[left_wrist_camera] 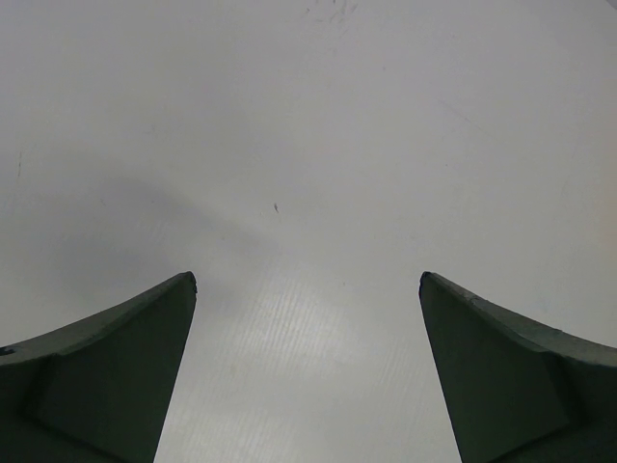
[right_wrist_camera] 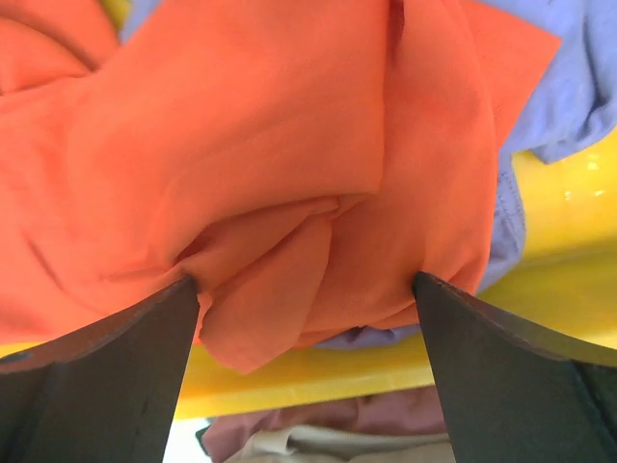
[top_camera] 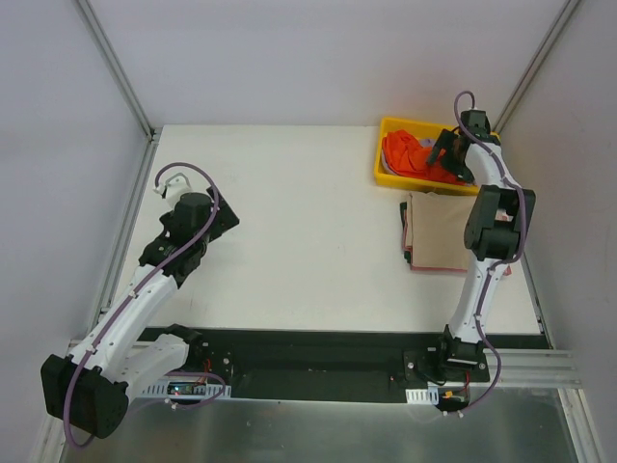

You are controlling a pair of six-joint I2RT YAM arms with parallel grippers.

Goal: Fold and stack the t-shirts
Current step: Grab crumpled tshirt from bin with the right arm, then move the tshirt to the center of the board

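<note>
**Right gripper** (right_wrist_camera: 305, 278), jaws wide apart and empty, poised over the yellow tray (top_camera: 383, 145). The orange-red t-shirt (right_wrist_camera: 241, 145) lies bunched directly ahead, its nearest fold between the fingertips. It has no clear long axis, and its main crease runs away from the gripper. The lavender t-shirt (right_wrist_camera: 578, 87) shows beneath, to the right. The tan t-shirt (top_camera: 439, 231) lies folded in front of the tray. **Left gripper** (left_wrist_camera: 308, 277), likewise spread, faces the table (left_wrist_camera: 308, 116), well apart from the shirts; the right arm is nearer.

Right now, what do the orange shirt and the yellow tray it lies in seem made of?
The orange shirt looks like soft matte cloth, going by its loose folds and creases. The yellow tray is probably hard plastic: smooth, slightly glossy, with glints on its wall.
</note>
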